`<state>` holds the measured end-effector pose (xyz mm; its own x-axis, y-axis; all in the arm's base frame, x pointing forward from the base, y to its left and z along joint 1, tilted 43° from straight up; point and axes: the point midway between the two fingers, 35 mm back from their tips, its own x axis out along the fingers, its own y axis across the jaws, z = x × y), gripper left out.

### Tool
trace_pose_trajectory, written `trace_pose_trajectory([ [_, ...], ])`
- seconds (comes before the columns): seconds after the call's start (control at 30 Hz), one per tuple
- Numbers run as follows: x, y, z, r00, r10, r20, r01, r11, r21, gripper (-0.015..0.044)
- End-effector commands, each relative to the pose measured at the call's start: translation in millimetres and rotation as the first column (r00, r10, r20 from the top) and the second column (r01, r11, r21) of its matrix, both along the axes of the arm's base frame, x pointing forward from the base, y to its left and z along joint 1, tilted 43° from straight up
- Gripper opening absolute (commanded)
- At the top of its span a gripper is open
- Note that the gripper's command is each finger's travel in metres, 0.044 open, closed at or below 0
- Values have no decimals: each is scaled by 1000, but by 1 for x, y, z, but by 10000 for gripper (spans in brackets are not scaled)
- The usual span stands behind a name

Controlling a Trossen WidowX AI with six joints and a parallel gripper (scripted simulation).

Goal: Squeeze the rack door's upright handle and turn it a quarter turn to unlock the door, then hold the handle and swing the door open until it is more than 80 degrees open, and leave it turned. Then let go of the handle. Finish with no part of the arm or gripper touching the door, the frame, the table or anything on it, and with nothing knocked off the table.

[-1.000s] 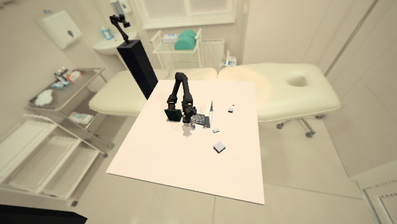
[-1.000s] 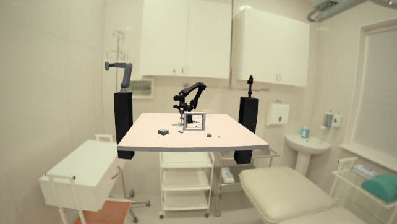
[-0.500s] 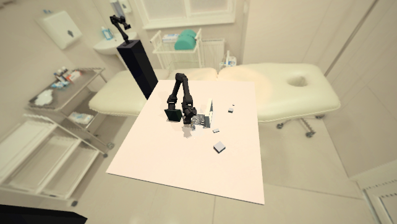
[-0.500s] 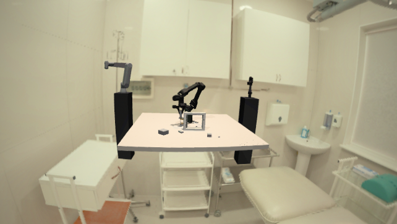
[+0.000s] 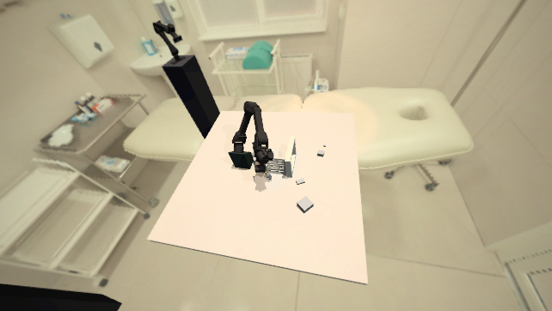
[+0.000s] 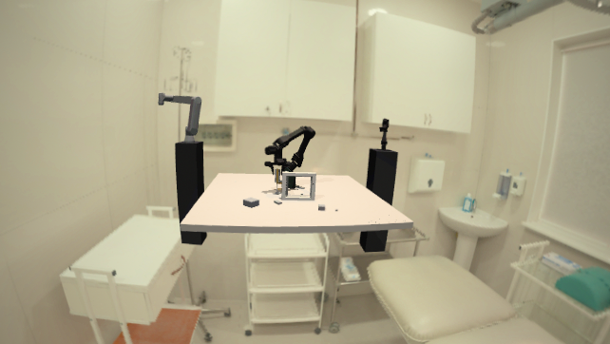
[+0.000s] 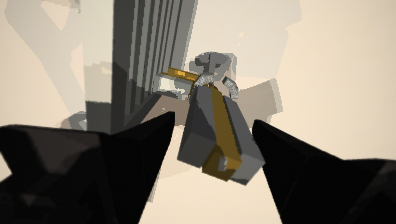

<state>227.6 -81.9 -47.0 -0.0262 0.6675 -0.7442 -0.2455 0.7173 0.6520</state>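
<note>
The grey frame (image 5: 290,168) (image 6: 313,186) stands upright on the table. The slatted door (image 5: 277,166) (image 7: 150,55) stands swung out from it towards the arm, roughly square to the frame; the exact angle cannot be read. The upright grey handle (image 6: 278,177) (image 7: 197,125) with a yellow strip stands near the door's outer edge, seen from above in the wrist view. My gripper (image 7: 213,121) is open, with one black finger on each side of the handle and a visible gap on both sides. The latch parts below the handle are partly hidden.
On the table (image 5: 241,232) (image 6: 352,216), a larger grey block (image 5: 305,204) (image 6: 251,202) and a flat small piece (image 5: 300,181) (image 6: 277,202) lie near the frame. A small cube (image 5: 321,153) (image 6: 321,207) and a tiny dark piece (image 5: 324,146) (image 6: 336,210) lie beyond it.
</note>
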Motion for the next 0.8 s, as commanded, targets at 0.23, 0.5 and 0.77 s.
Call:
trace_pose_trajectory([
  [0.23, 2, -12, 11, 1000, 1, 5, -1, 1000, 0, 295],
  [0.5, 3, -21, 21, 1000, 0, 4, 0, 1000, -1, 295],
  [0.77, 3, -30, 31, 1000, 0, 4, 0, 1000, -1, 295],
])
